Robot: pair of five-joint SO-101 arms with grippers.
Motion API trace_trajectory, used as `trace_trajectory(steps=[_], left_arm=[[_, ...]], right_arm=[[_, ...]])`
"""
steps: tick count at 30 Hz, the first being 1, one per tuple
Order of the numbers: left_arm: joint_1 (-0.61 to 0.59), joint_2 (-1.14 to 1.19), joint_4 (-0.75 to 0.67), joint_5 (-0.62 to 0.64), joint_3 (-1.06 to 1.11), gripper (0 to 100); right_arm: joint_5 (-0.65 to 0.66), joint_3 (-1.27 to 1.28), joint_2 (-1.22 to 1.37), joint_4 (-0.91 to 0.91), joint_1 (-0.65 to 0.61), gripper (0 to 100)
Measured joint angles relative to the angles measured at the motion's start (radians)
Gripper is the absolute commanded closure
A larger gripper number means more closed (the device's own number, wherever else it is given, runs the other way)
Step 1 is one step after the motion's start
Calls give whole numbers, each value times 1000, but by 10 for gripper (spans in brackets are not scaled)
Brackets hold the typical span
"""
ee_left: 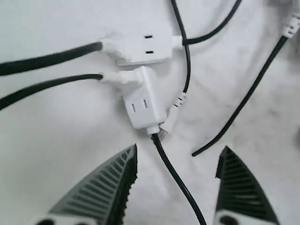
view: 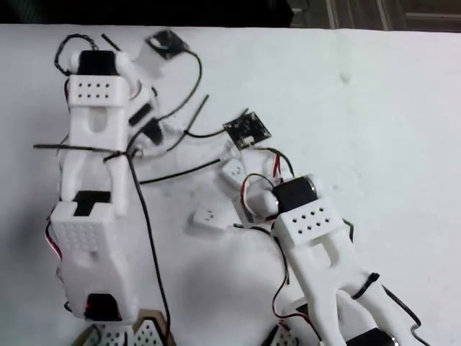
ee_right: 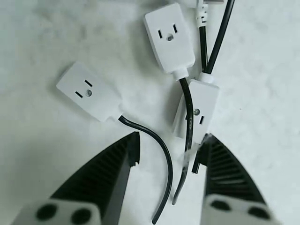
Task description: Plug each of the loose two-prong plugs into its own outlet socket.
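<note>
Two white outlet sockets lie side by side ahead of my left gripper (ee_left: 178, 173), one near (ee_left: 143, 98) and one farther (ee_left: 145, 44), each on a thick black cable. A thin black cable's white end (ee_left: 165, 129) touches the nearer socket. The left gripper is open and holds nothing. My right gripper (ee_right: 168, 150) is also open, low over the table. Before it lie three white sockets: one off to the side (ee_right: 89, 91), one farther (ee_right: 169, 37), and one by a fingertip (ee_right: 201, 105). In the high view two sockets (view: 209, 216) (view: 234, 173) lie beside the right gripper (view: 245, 209).
Loose black cables (view: 173, 173) cross the white table between the arms. A small circuit board (view: 247, 130) near the middle and another (view: 167, 45) at the back left are my wrist cameras. Open table (view: 374, 130) stretches to the right.
</note>
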Motion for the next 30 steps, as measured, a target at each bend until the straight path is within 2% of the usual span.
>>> trace_trajectory(steps=[4,9,14,23,27,30], left_arm=[[0,2,-133,-80,195,771],[0,2,-319,-94,368,771],[12,0,-384,-94,430,771],[57,129,-384,-95,351,774],[46,236,-278,-95,190,776],[40,325,-184,-94,46,840]], right_arm=[[0,0,0,0,0,790],[0,0,0,0,0,790],[0,0,0,0,0,790],[0,0,0,0,0,790],[0,0,0,0,0,790],[0,0,0,0,0,790]])
